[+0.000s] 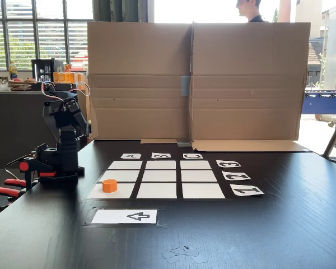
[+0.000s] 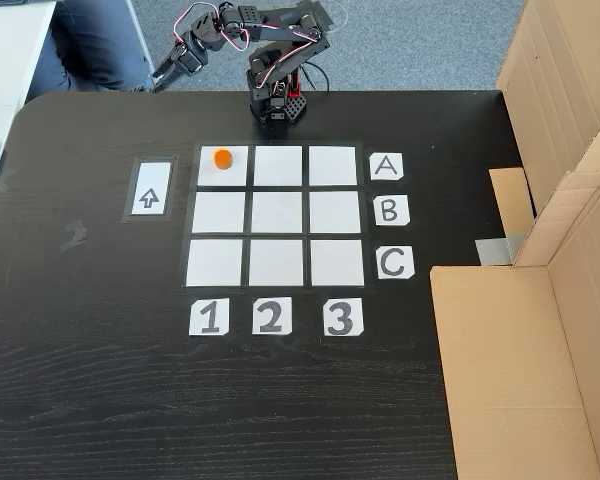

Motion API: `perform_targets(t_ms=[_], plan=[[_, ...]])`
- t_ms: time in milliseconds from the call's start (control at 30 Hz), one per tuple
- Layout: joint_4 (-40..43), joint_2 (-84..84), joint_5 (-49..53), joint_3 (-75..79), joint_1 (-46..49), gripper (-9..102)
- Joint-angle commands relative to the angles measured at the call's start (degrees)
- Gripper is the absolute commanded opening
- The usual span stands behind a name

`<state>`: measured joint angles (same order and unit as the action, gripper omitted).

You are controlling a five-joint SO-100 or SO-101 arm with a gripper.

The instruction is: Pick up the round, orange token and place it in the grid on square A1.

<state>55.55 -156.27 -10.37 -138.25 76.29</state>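
The round, orange token stands upright on square A1, the corner square of the grid where row A meets column 1, nearest the arm's base. The black arm is folded back over its base beyond the grid's edge. My gripper points down past the table's rim, well apart from the token. Its jaws are part open with nothing between them.
A white arrow card lies beside the grid. Cardboard walls stand along the far side. Red-handled clamps fix the base. A person stands behind the cardboard, and another sits close to the arm.
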Motion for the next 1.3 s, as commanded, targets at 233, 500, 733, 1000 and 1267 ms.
perform_targets(t_ms=[233,500,733,1000,1267], plan=[[10.99,-16.7,0.09,-9.05,12.3,25],[12.66,-27.07,0.62,-21.09,18.72,25],[12.22,-32.52,5.1,-31.64,23.73,17],[9.32,-34.01,9.4,-36.56,25.31,6],[9.58,-34.19,10.46,-36.91,25.4,0]])
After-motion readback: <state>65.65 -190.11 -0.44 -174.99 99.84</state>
